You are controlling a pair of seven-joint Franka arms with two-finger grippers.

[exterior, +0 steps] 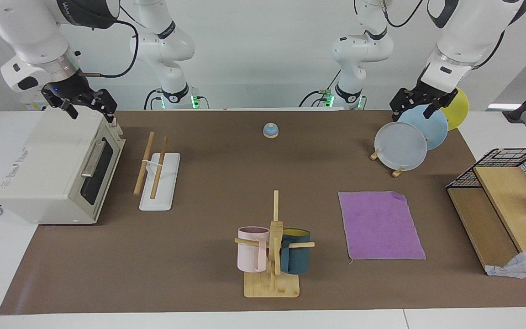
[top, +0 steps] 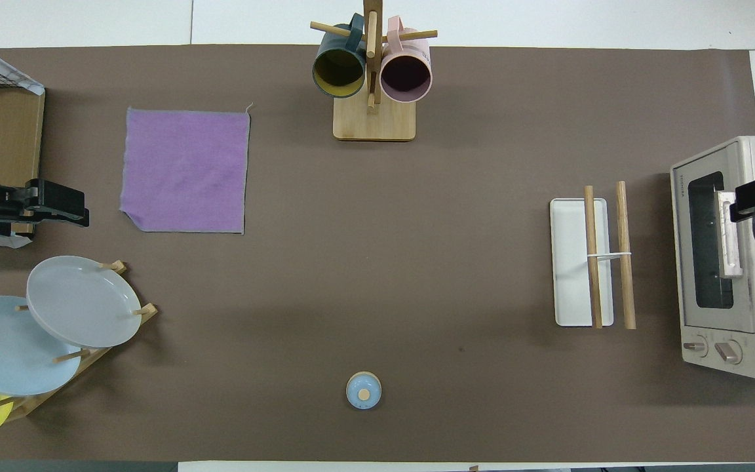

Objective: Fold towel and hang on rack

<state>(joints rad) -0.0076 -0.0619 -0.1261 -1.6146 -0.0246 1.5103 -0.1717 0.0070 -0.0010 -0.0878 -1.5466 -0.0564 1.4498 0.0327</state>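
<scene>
The towel lies flat, purple face up, toward the left arm's end of the table, with one small corner turned in. The rack, two slanted wooden rods on a white base, stands toward the right arm's end, beside the toaster oven. My left gripper hangs open and empty high beside the plate stand. My right gripper hangs open and empty over the toaster oven's top. Neither gripper touches the towel or the rack.
A wooden peg stand holds a pink and a dark mug, beside the towel. A plate stand with three plates is nearer the robots than the towel. A toaster oven, a small blue bell and a wooden shelf with a wire basket also stand here.
</scene>
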